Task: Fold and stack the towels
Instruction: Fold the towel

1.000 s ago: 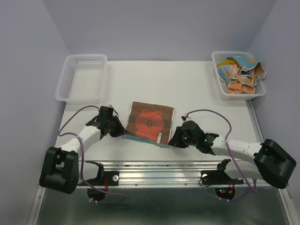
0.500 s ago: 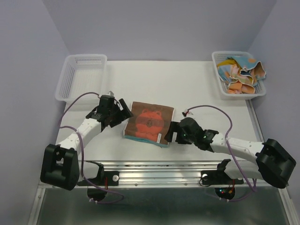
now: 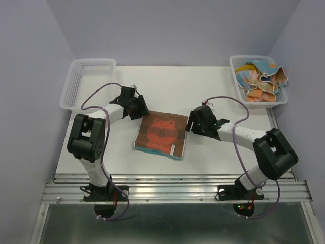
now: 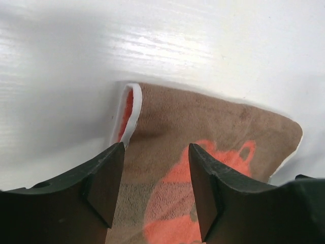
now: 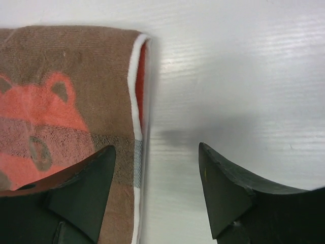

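— Brown bear towel (image 3: 162, 133), folded, mid-surface (image 3: 167, 86). Changed?
— Let go at the near edge a second ago. Left pincer (image 3: 137, 108) and right pincer (image 3: 197, 121) now at far corners, jaws apart, gripping nothing. Likely lining up another fold.
— From the wrists only?
— White hem (image 4: 129, 112), orange layer beneath. From overhead only: remaining towels (image 3: 261, 81) heaped in far-right basket (image 3: 264, 104).

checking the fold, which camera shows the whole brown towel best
Top external: the brown towel lies whole, all four edges and the bear print visible. The left wrist view shows only its far end, the right wrist view only its right edge and part of the print.
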Controlling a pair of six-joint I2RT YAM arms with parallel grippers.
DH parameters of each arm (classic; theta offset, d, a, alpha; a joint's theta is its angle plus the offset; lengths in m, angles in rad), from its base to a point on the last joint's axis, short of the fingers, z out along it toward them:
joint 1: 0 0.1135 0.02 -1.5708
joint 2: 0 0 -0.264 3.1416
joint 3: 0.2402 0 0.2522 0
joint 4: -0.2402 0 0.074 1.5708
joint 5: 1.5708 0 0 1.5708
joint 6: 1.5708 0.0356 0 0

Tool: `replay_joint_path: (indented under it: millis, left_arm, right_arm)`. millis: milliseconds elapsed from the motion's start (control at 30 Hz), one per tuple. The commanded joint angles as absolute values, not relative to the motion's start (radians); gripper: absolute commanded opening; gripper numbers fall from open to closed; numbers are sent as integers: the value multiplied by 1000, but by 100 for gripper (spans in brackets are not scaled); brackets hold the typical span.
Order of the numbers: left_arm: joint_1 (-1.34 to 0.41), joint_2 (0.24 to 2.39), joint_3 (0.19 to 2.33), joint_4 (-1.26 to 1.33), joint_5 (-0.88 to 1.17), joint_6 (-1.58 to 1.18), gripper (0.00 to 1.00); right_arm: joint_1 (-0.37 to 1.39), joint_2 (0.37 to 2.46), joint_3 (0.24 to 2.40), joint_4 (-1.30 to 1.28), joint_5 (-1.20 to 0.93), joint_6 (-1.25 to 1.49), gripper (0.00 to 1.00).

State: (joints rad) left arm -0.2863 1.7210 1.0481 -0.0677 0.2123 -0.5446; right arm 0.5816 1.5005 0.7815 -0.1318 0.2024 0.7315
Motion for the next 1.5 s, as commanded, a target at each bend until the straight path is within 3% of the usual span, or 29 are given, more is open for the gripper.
replay_joint_path:
  millis: [0,100,133,267,367,1067,1367,1467]
  left_arm:
    - [-290,1788,1135,-51,252,-486,62]
    - [-290,1833,1176,-72,212,-480,59]
    - [-288,1844,1187,-80,201,-477,53]
    - [-282,1905,1241,-109,176,-466,45]
    - [-281,1930,1262,-117,179,-459,45]
    - [-276,1968,1344,-175,156,-425,52]
    - [-279,2014,1351,-160,193,-423,52]
    - [-285,2029,1361,-160,210,-419,40]
  right_arm:
    - [568,1565,902,-123,176,654,70]
    - [554,1617,940,-115,170,646,65]
    - [542,1626,948,-114,164,643,63]
    - [509,1678,979,-91,100,643,51]
    - [489,1720,1003,-86,80,634,47]
    - [442,1882,1161,-81,25,592,41]
    - [430,1910,1161,-83,26,581,34]
    - [425,1911,1158,-78,25,575,31]
